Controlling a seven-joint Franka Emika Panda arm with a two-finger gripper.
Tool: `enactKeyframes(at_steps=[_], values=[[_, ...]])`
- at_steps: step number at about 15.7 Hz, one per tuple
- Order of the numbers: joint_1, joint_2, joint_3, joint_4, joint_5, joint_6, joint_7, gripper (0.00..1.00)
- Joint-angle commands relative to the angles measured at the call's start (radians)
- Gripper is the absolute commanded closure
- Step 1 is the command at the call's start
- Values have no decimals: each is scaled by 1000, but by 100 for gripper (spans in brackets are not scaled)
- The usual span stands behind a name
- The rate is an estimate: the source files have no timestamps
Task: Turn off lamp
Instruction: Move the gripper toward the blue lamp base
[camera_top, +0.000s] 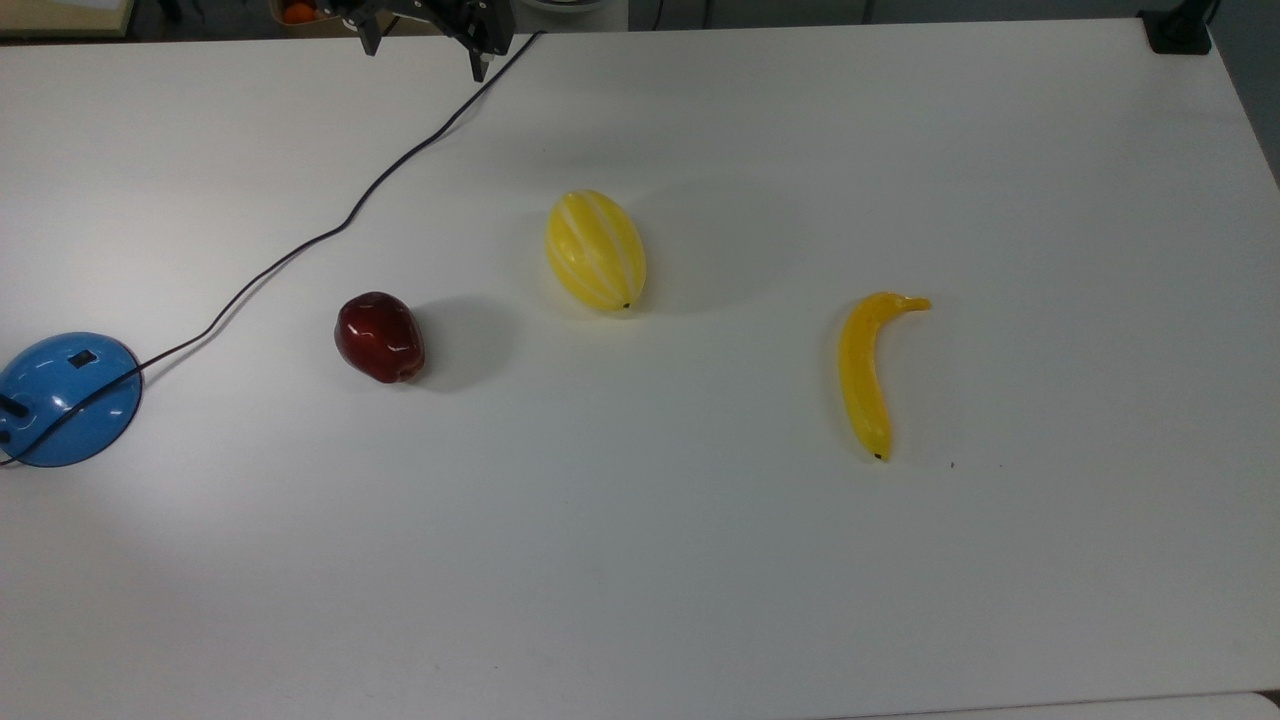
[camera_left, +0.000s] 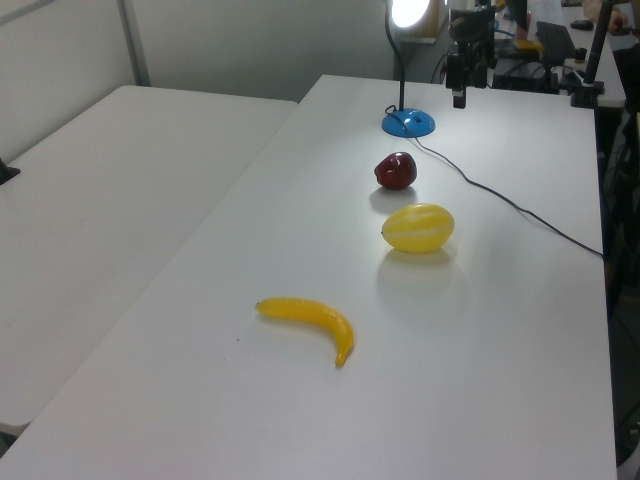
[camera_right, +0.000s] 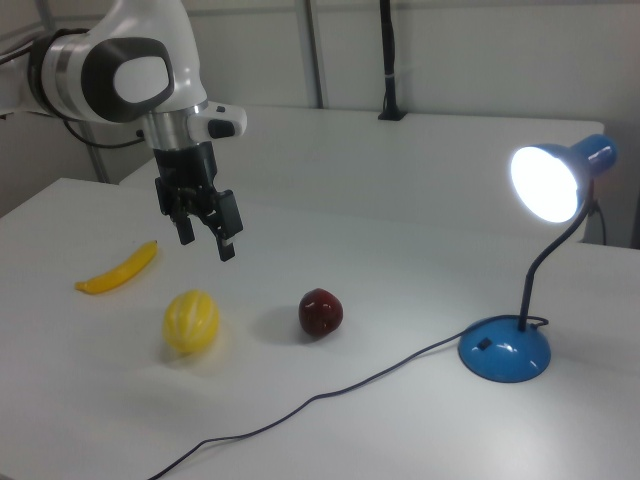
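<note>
The lamp has a glossy blue dome base (camera_right: 505, 352) with a small black switch (camera_right: 484, 344) on top. A curved black stem carries its blue head (camera_right: 555, 180), which is lit. In the top view the base (camera_top: 65, 398) sits at the left edge, its switch (camera_top: 82, 357) facing up. A thin black cord (camera_top: 350, 215) runs from the base to the far edge. My gripper (camera_right: 206, 245) hangs open above the table with nothing between its fingers, well off the right view's left of the lamp. It shows at the far edge in the top view (camera_top: 425, 58).
A dark red apple (camera_top: 380, 337) lies nearest the lamp base, then a yellow striped melon (camera_top: 596, 250), then a banana (camera_top: 866, 375) further to the top view's right. The white table (camera_top: 640, 580) is bare along its near side.
</note>
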Motion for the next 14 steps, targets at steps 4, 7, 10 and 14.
enactKeyframes(at_steps=[4, 7, 10, 14], values=[[-47, 40, -7, 19, 13, 30, -35, 0], [-115, 102, -7, 30, 15, 160, -26, 0], [-193, 174, -7, 37, 10, 297, -21, 0], [-273, 276, -7, 43, -2, 481, -20, 1]])
